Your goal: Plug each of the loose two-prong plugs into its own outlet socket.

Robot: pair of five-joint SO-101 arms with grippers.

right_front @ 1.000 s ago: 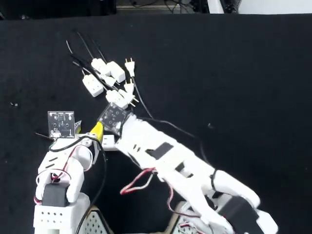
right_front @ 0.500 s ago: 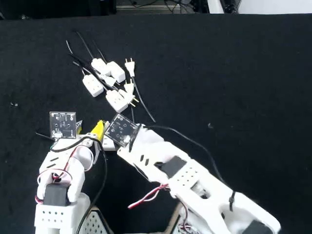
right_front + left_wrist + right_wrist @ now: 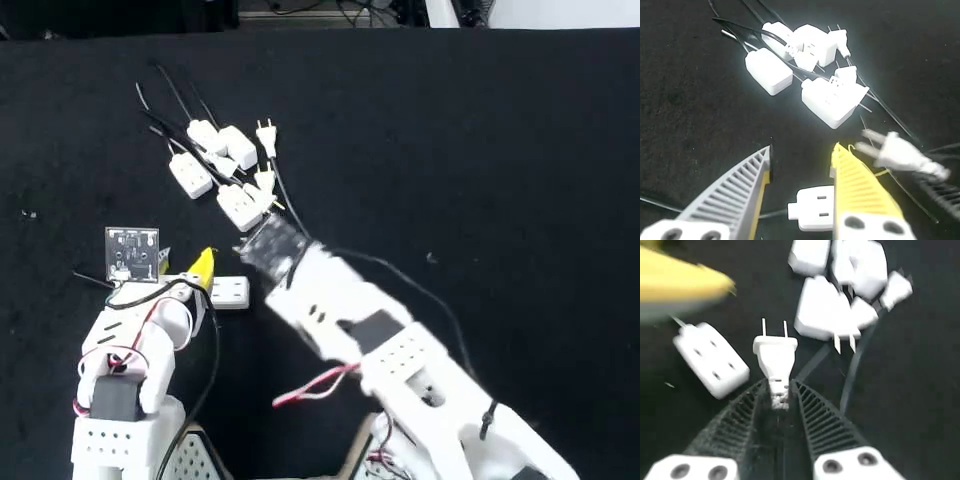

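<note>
Plug (image 3: pixel 775 352) clenched in right pincer (image 3: pixel 778 385) hangs just beside loose socket (image 3: pixel 711 365); left pincer (image 3: pixel 802 146) spread nearby.

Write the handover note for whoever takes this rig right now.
Left gripper: open, over the lone socket.
Right gripper: shut on a plug, held off the table between the lone socket and the pile of sockets and plugs.
Done: nothing certain; I cannot tell whether any plug in the pile is seated.
Left: seat the held plug in the lone socket, whose holes are empty, then work through the pile.
</note>
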